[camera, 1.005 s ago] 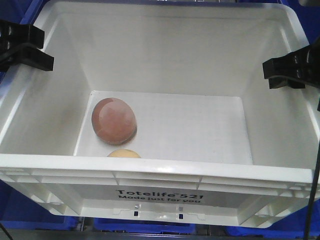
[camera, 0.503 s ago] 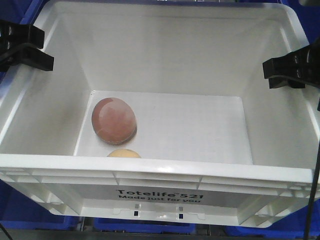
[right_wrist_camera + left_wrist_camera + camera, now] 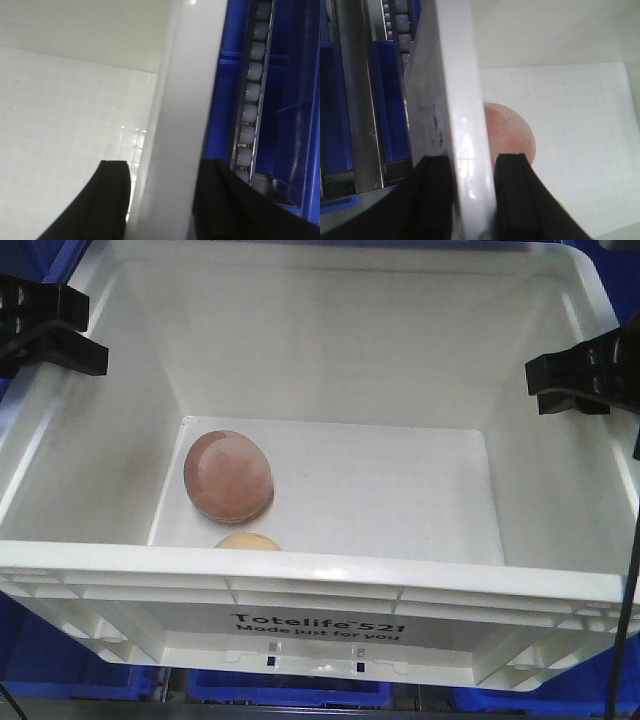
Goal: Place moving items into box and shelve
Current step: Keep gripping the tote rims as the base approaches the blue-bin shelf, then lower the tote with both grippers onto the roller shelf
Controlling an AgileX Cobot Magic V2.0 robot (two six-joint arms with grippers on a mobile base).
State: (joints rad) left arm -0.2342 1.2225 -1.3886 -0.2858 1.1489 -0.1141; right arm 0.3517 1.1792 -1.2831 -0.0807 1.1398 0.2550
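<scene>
You're seeing both end effectors, left [image 3: 472, 195] and right [image 3: 162, 200], clamping the white crate's [image 3: 320, 585] side rims; reddish ball [image 3: 228, 476] and yellow object [image 3: 247, 541] are sitting inside.

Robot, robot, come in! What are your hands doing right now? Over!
Left hand clamped on white box's left rim. Right hand clamped on right rim. Pink ball and yellow object inside. Nothing blocking in view.

Left hand [image 3: 470, 195] and right hand [image 3: 162, 200] each clamp a box wall [image 3: 45, 440]
</scene>
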